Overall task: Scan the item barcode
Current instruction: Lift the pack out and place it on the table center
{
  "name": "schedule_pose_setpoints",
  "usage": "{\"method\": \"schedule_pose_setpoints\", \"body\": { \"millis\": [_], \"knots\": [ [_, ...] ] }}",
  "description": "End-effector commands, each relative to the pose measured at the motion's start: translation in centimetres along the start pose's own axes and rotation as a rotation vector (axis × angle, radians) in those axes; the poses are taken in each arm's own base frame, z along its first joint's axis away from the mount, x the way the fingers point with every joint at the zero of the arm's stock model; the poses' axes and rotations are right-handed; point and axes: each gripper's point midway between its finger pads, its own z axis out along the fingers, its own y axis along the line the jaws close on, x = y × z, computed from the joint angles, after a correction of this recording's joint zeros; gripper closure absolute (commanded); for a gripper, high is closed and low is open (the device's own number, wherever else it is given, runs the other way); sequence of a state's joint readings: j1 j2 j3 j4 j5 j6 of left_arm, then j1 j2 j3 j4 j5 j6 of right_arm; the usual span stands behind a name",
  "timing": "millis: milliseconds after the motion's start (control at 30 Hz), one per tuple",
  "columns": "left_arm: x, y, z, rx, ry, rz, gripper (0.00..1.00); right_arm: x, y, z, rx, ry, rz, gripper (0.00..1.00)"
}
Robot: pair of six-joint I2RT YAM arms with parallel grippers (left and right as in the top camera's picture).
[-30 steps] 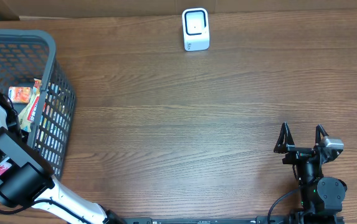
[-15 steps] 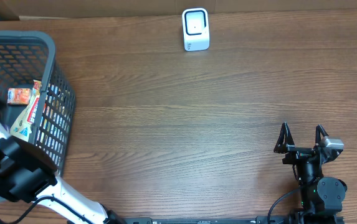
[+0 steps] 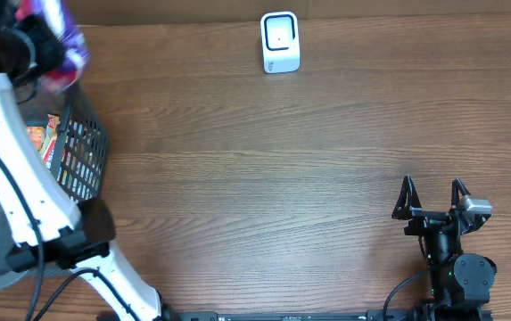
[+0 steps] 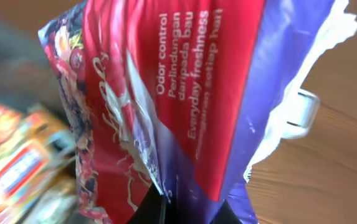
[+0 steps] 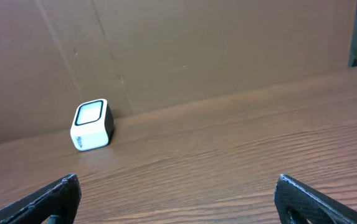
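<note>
Change since a second ago: your left arm [image 3: 14,152] has swung up out of the dark grey mesh plastic basket [image 3: 84,147]. The left jaws now pinch the glossy red-and-purple plastic pouch [image 4: 190,93] above the basket's far rim, at 10 o'clock on the table [image 3: 264,178].

Reading: the pick looks done. You still have to set the pouch down mid-table, then go to the small white box-shaped barcode scanner [image 3: 280,42] at 12 o'clock.

The right jaws are spread wide and idle at 4 o'clock.

Blurred purple-red pouch [image 3: 61,43], partly beyond the overhead top edge
</note>
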State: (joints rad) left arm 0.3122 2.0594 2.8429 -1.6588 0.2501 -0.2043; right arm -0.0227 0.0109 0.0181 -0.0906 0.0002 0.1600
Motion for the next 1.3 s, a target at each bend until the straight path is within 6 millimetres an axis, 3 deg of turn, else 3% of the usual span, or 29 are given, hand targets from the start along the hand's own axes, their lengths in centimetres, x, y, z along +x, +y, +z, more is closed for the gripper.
{"method": "schedule_pose_setpoints", "body": {
  "millis": [0, 100, 167, 267, 400, 600, 700, 767, 800, 833, 867, 900, 1000, 1100, 1167, 1267],
  "knots": [
    [0.6, -7.0, -3.2, 0.179, -0.067, 0.15, 0.96, 0.2, 0.1, 0.0, -0.008, -0.002, -0.004, 0.0],
    [3.5, -11.2, -2.2, 0.213, 0.004, 0.275, 0.96, 0.2, 0.1, 0.0, -0.008, -0.002, -0.004, 0.0],
    [5.7, -12.4, 0.1, 0.14, 0.075, 0.327, 0.96, 0.2, 0.1, 0.0, -0.008, -0.002, -0.004, 0.0],
    [9.7, -12.6, 4.4, -0.094, 0.192, 0.391, 0.96, 0.2, 0.1, 0.0, -0.008, -0.002, -0.003, 0.0],
    [17.1, -13.7, 10.1, -0.307, 0.349, 0.602, 0.96, 0.2, 0.1, 0.0, -0.008, -0.002, -0.004, 0.0],
    [30.1, -15.6, 17.5, -0.358, 0.543, 0.778, 0.96, 0.2, 0.1, 0.0, -0.008, -0.002, -0.004, 0.0],
    [35.8, -16.6, 19.3, -0.305, 0.602, 0.837, 0.96, 0.2, 0.1, 0.0, -0.008, -0.002, -0.004, 0.0],
    [37.7, -17.3, 19.8, -0.288, 0.59, 0.854, 0.93, 0.2, 0.1, 0.0, -0.008, -0.002, -0.004, 0.0],
    [38.0, -17.7, 19.7, -0.28, 0.585, 0.864, 0.79, 0.2, 0.1, 0.0, -0.008, -0.002, -0.004, 0.0],
    [38.1, -18.0, 19.6, -0.278, 0.571, 0.875, 0.5, 0.2, 0.1, 0.0, -0.008, -0.002, -0.004, 0.0],
    [37.3, -18.3, 19.1, -0.285, 0.545, 0.886, 0.15, 0.2, 0.1, 0.0, -0.008, -0.002, -0.004, 0.0],
    [36.3, -18.5, 18.5, -0.298, 0.525, 0.891, 0.0, 0.2, 0.1, 0.0, -0.008, -0.002, -0.004, 0.0],
    [30.6, -19.0, 14.9, -0.331, 0.438, 0.855, 0.0, 0.2, 0.1, 0.0, -0.008, -0.002, -0.004, 0.0],
    [22.4, -18.8, 9.9, -0.322, 0.292, 0.734, 0.0, 0.2, 0.1, 0.0, -0.008, -0.002, -0.004, 0.0],
    [16.6, -17.1, 5.8, -0.307, 0.182, 0.613, 0.0, 0.2, 0.1, 0.0, -0.008, -0.002, -0.004, 0.0],
    [9.3, -12.7, 0.0, -0.271, 0.024, 0.409, 0.0, 0.2, 0.1, 0.0, -0.008, -0.002, -0.004, 0.0]
  ]
}}
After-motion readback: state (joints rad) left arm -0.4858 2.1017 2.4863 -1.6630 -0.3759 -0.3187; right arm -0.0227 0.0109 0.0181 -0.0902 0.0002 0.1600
